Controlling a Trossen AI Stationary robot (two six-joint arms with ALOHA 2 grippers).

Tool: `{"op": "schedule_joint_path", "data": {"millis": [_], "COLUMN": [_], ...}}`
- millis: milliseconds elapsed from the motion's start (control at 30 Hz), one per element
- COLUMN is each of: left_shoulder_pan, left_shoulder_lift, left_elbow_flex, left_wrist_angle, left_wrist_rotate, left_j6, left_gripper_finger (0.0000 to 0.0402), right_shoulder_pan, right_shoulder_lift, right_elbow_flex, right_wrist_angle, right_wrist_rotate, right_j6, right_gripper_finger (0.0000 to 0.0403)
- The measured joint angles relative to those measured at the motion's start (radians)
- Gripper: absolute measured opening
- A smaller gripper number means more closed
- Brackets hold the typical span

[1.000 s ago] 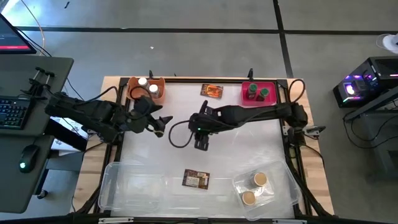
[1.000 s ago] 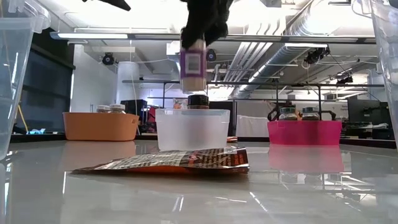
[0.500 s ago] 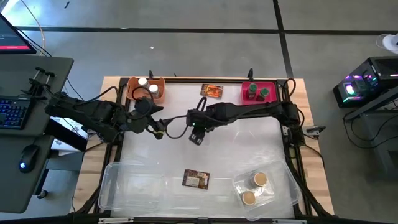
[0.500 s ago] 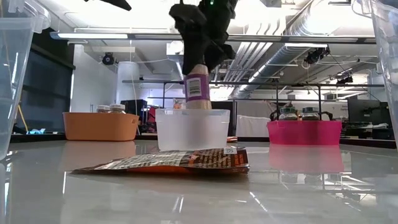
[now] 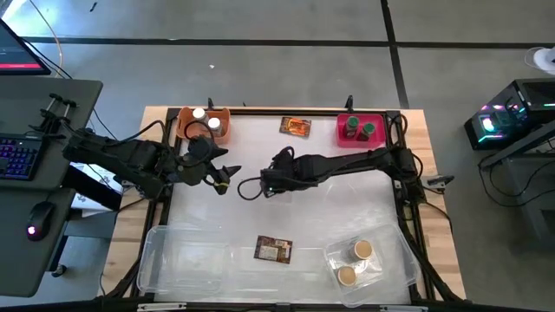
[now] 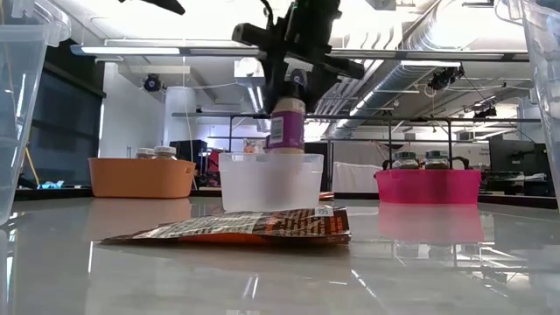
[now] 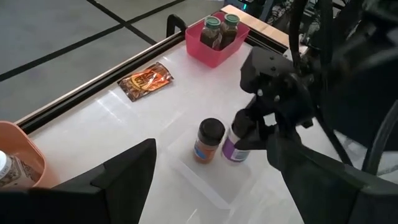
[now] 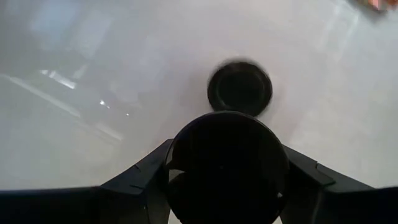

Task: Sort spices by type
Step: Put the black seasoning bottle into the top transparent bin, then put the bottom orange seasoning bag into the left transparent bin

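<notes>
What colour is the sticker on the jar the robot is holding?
Purple, on the jar in the right gripper. The left wrist view shows it best.

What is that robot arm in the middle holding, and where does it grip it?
The right gripper holds a purple-labelled spice jar by its black lid; the left gripper holds nothing.

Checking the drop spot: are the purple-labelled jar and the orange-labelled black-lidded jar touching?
Apart. The left wrist view shows a thin strip of clear tray between the purple-labelled jar, held by the right gripper, and the orange-labelled black-lidded jar.
</notes>
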Motion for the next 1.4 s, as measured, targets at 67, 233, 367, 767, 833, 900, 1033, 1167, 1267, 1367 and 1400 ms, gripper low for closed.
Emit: {"op": "schedule_joint_path", "data": {"millis": [67, 233, 367, 767, 833, 900, 1033, 1167, 1267, 1367, 1400], "left_shoulder_pan": [0.000, 0.000, 0.000, 0.000, 0.000, 0.000, 0.000, 0.000, 0.000, 0.000, 0.000], "left_shoulder_lift": [0.000, 0.000, 0.000, 0.000, 0.000, 0.000, 0.000, 0.000, 0.000, 0.000, 0.000], "left_elbow_flex": [0.000, 0.000, 0.000, 0.000, 0.000, 0.000, 0.000, 0.000, 0.000, 0.000, 0.000], "left_wrist_angle": [0.001, 0.007, 0.006, 0.005, 0.005, 0.005, 0.005, 0.005, 0.005, 0.005, 0.005], "left_wrist_rotate": [0.000, 0.007, 0.014, 0.016, 0.016, 0.016, 0.015, 0.015, 0.015, 0.015, 0.015], "left_j6": [0.000, 0.008, 0.017, 0.026, 0.026, 0.026, 0.026, 0.033, 0.043, 0.045, 0.045], "left_gripper_finger": [0.0319, 0.0319, 0.0319, 0.0319, 0.0319, 0.0319, 0.0319, 0.0319, 0.0319, 0.0319, 0.0319], "right_shoulder_pan": [0.004, 0.020, 0.035, 0.041, 0.042, 0.042, 0.042, 0.042, 0.042, 0.044, 0.046], "right_shoulder_lift": [0.009, 0.037, 0.074, 0.129, 0.129, 0.129, 0.129, 0.126, 0.102, 0.056, 0.037], "right_elbow_flex": [0.000, 0.000, 0.000, 0.000, 0.000, 0.000, 0.000, 0.000, 0.000, 0.000, 0.000], "right_wrist_angle": [0.003, 0.032, 0.029, 0.042, 0.046, 0.045, 0.045, 0.025, -0.002, -0.022, -0.023], "right_wrist_rotate": [0.000, 0.013, 0.069, 0.070, 0.060, 0.049, 0.037, 0.035, 0.035, 0.041, 0.042], "right_j6": [0.052, 0.093, 0.151, 0.184, 0.172, 0.169, 0.166, 0.156, 0.141, 0.106, 0.080], "right_gripper_finger": [0.0206, 0.0206, 0.0206, 0.0228, 0.0263, 0.0295, 0.0327, 0.0331, 0.0333, 0.0333, 0.0333]}}
